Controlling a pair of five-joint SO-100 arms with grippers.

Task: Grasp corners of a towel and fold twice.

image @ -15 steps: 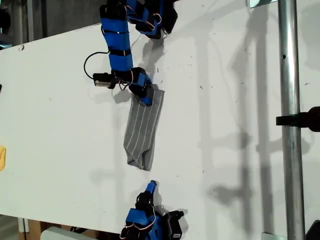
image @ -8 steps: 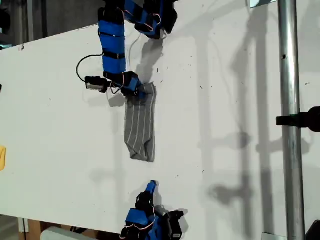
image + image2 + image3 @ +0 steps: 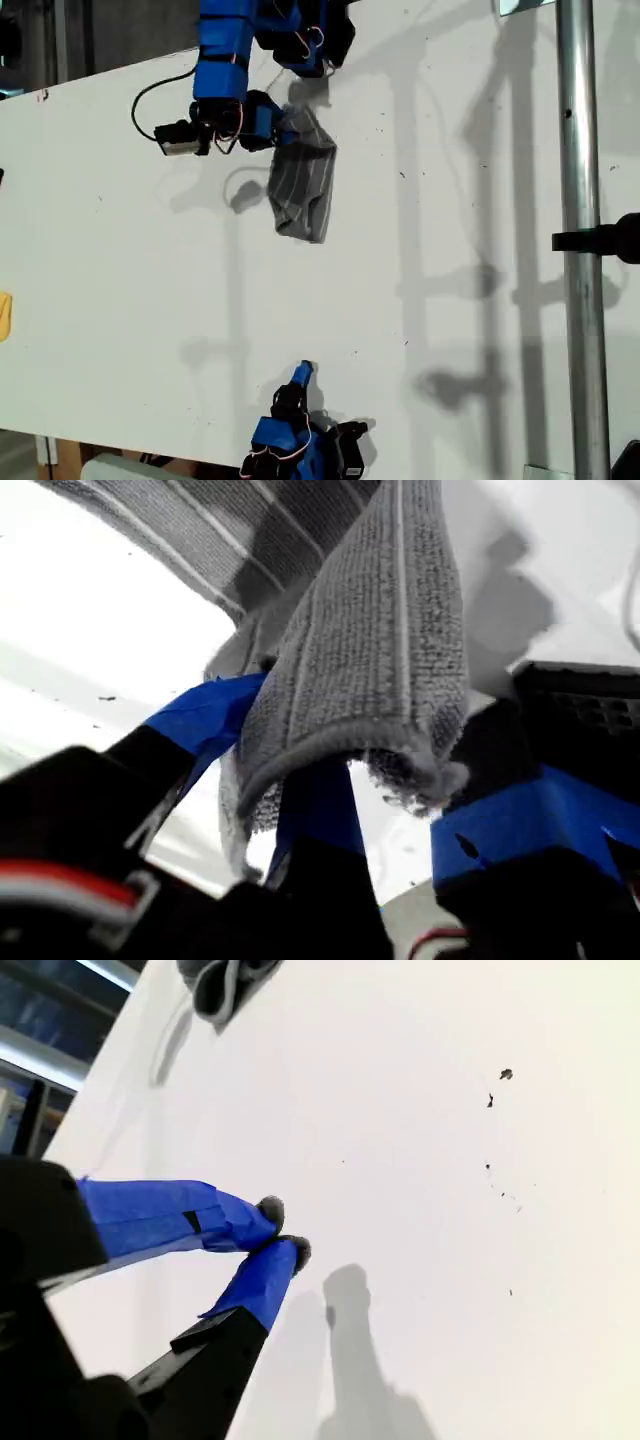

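1. Clamped on the towel (image 3: 370, 650), my first gripper (image 3: 285, 128) holds it bunched near the exterior view's top, above the desk (image 3: 450, 300).
2. Folds hide the towel's corners.
3. Pinched together on nothing, my second gripper (image 3: 285, 1232) hangs over bare desk.
4. That arm's base is cut off at the exterior view's bottom edge.

Blue arm (image 3: 224, 60) segments, black cables, blue-taped pincers

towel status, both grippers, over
My first gripper shut on the towel, lifted, hanging bunched. My second gripper shut, empty, apart. Nothing in the way.
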